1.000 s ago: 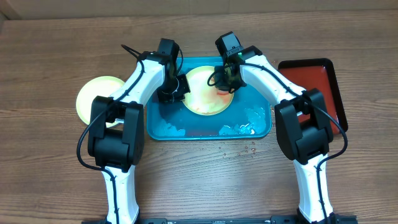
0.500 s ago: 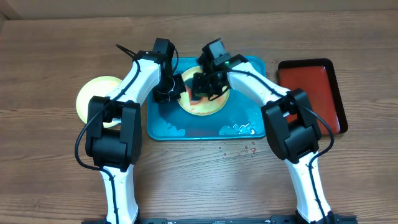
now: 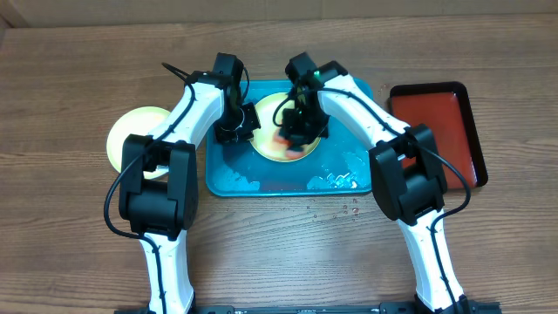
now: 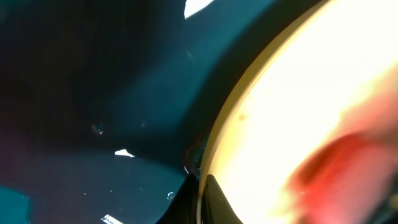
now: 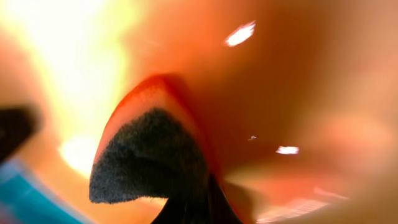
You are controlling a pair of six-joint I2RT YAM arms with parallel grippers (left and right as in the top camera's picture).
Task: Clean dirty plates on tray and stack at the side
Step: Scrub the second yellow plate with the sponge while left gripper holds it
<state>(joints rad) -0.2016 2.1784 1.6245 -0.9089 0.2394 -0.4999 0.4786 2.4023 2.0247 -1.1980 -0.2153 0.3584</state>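
so, left gripper [image 3: 237,131]: pinched on smooth plate [image 3: 281,153] rim
right gripper [image 3: 296,131]: clamped on red sponge [image 5: 149,155], rough dark face
room: raised tray [image 3: 228,177] rim near left gripper

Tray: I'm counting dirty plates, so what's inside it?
One plate, the left gripper at its rim, the right gripper pressing a sponge on it. Anything under the plate is hidden.
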